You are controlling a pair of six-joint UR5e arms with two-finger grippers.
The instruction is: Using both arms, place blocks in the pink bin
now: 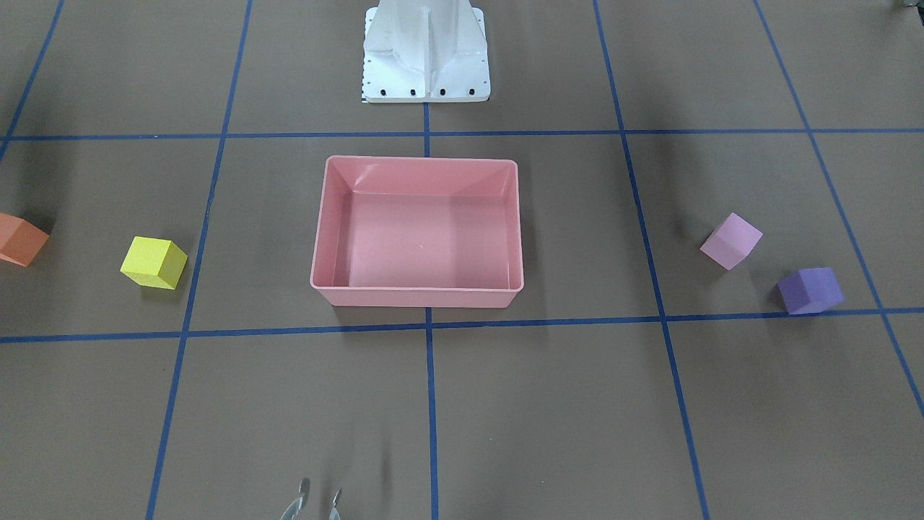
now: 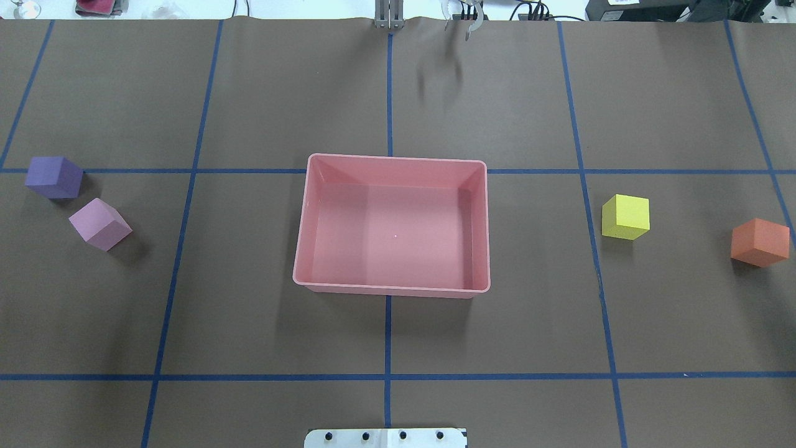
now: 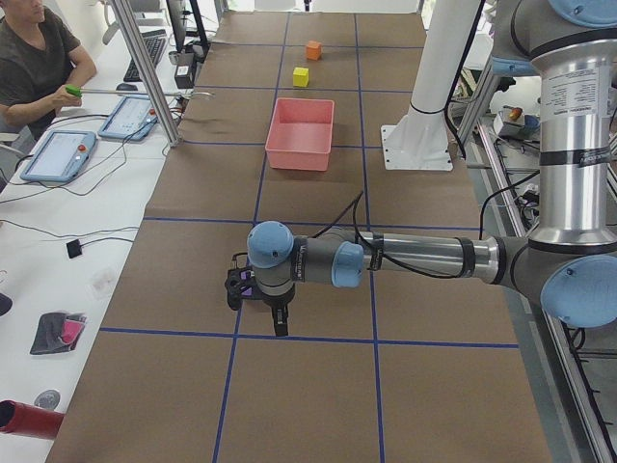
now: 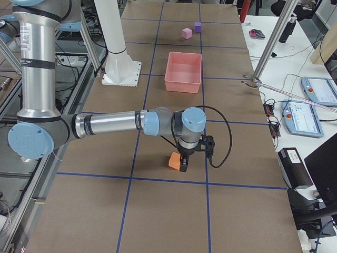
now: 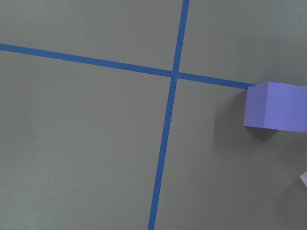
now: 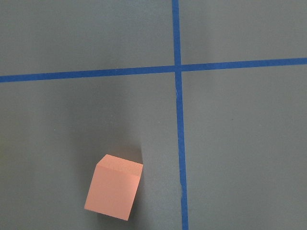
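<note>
Tabletop point(image 4: 158, 211): orange blk point(image 4: 174, 160) just beside R gripper point(image 4: 184, 167), bin point(image 4: 182, 88) well apart.

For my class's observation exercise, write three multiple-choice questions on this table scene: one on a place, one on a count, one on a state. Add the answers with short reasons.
1. Where does the small purple foam cube lie relative to the shallow salmon-pink plastic tray?
A. On the robot's left of it
B. On the robot's right of it
C. Inside it

2. How many small foam cubes are there in all?
A. Two
B. Four
C. Six

3. What state is the tray in?
A. Upright and empty
B. Upright, holding two cubes
C. Upside down

Answers:
1 A: the overhead view shows it in the left half, apart from the tray.
2 B: the purple one, the light pink foam cube, the yellow foam cube and the orange foam cube.
3 A: its open side faces up and its floor is bare.
</note>
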